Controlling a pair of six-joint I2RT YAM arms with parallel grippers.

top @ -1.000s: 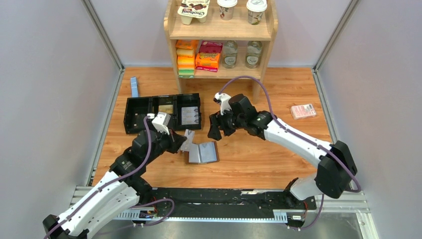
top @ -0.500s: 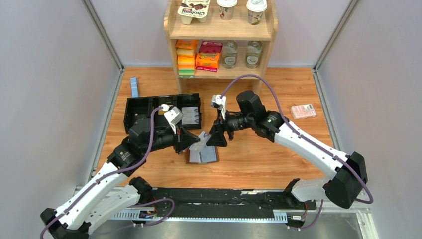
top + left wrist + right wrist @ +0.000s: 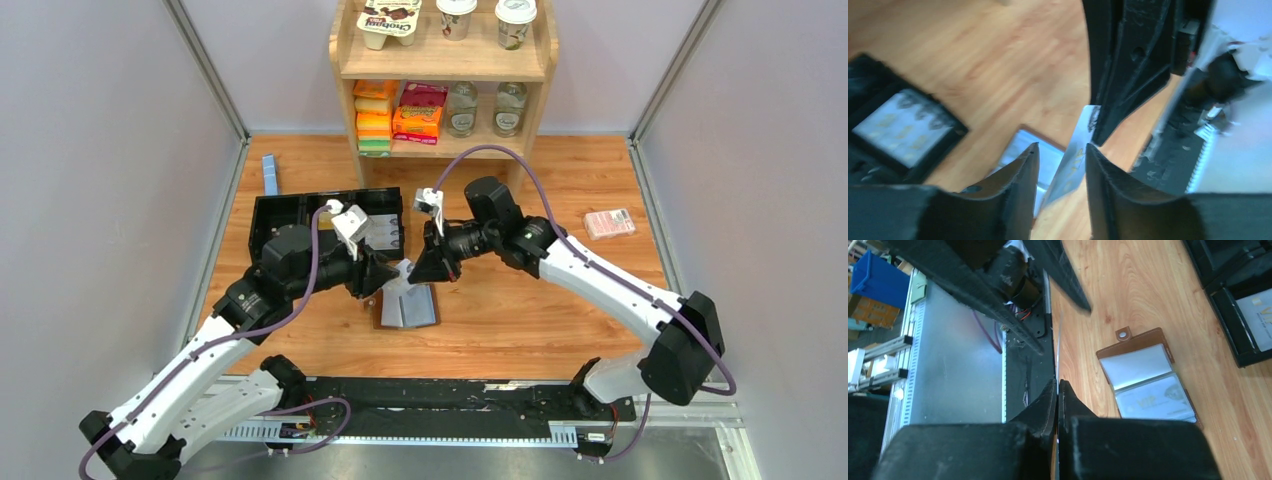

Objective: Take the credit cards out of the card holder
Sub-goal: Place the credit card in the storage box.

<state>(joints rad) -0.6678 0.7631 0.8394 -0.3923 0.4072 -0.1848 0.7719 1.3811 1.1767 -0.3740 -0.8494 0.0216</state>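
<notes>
Right hand pinches a credit card, my left hand parted around it, card holder at six o'clock.

**Card is barely visible here**

From above, the left gripper and right gripper cover most of the card and the card holder's top edge. The left wrist shot is smeary, so the card print is unreadable. The right wrist catches the card edge-on, and the tray runs off frame.
</notes>
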